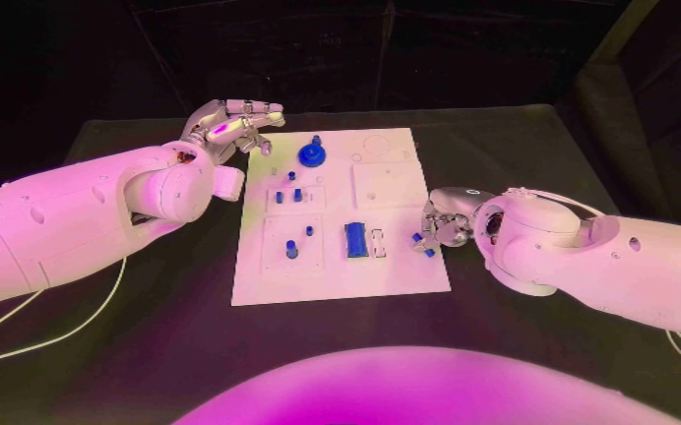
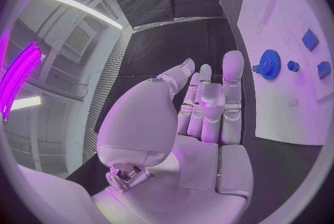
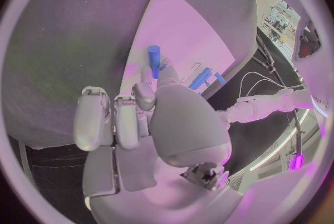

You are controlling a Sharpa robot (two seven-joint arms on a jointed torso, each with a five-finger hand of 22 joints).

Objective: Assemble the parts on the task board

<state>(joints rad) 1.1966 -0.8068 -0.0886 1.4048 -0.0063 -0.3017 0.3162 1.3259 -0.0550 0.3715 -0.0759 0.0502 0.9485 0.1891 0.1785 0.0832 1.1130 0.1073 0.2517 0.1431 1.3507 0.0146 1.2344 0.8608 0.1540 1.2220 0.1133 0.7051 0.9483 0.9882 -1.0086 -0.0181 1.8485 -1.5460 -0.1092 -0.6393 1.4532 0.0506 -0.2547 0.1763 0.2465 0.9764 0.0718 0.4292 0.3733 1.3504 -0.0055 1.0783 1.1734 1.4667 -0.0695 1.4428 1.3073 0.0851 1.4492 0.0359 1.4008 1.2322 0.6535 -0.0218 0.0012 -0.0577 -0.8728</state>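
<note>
Pinching a small blue peg (image 3: 153,57) at its fingertips, your right hand (image 1: 449,220) sits at the right edge of the task board (image 1: 391,277), right of frame centre. The peg's long axis stands roughly in line with the fingers, and the board's lower-right blocks lie just to its left, so I judge this the nearer arm. Your left hand (image 1: 231,128), holding nothing with fingers loosely apart, hovers over the tabletop (image 1: 142,140) by the board's upper-left corner, near the blue gear (image 1: 312,156).

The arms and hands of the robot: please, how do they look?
Both arms have smooth, rounded white shells. The left hand and the right hand are silver, many-fingered, with blocky segmented fingers. A thin white cable lies on the table below the left arm.
</note>
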